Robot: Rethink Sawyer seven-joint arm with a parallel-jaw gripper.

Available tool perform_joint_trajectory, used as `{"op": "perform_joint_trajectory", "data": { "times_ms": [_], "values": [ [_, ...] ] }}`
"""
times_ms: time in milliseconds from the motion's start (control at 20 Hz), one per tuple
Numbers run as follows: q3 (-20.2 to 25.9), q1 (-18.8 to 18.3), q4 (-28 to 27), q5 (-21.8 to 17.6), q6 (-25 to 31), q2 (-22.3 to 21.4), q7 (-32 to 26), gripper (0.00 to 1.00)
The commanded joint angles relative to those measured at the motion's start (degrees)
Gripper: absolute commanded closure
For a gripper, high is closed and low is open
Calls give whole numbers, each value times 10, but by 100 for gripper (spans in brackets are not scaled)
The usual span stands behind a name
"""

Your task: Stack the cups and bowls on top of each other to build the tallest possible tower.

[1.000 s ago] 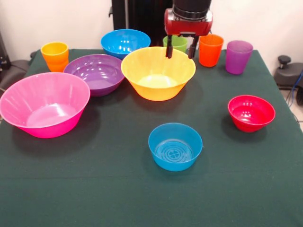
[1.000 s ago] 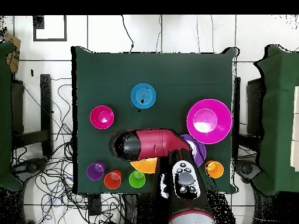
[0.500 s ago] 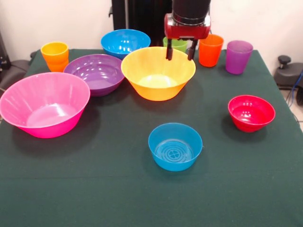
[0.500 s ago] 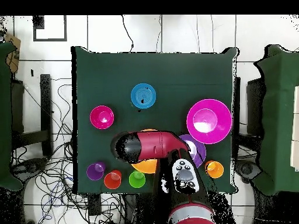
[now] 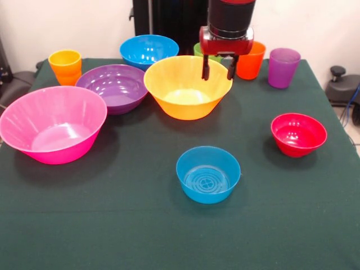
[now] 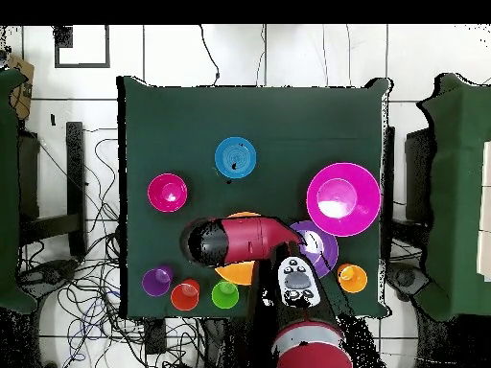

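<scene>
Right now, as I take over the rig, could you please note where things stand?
Hand: open, empty, over the far right rim of the large orange bowl.
Bowls, all separate on the table: large pink, medium purple, medium blue, small light-blue, small red.
Cups along the far edge: yellow-orange, green partly hidden behind the hand, red-orange, purple.
Done: nothing is stacked.
Left: the whole tower; the orange bowl looks like the likely first pick.
</scene>
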Motion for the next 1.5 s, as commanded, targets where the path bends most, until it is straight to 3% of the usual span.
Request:
{"op": "perform_joint_trajectory", "data": {
  "times_ms": [50, 650, 1000, 1500],
  "values": [
    [50, 14, 21, 4, -31, 35, 56, 0],
    [51, 11, 19, 0, -25, 37, 46, 0],
    [73, -9, 36, 6, -46, 55, 42, 0],
    [63, 1, 32, -2, -83, 83, 64, 0]
  ]
}}
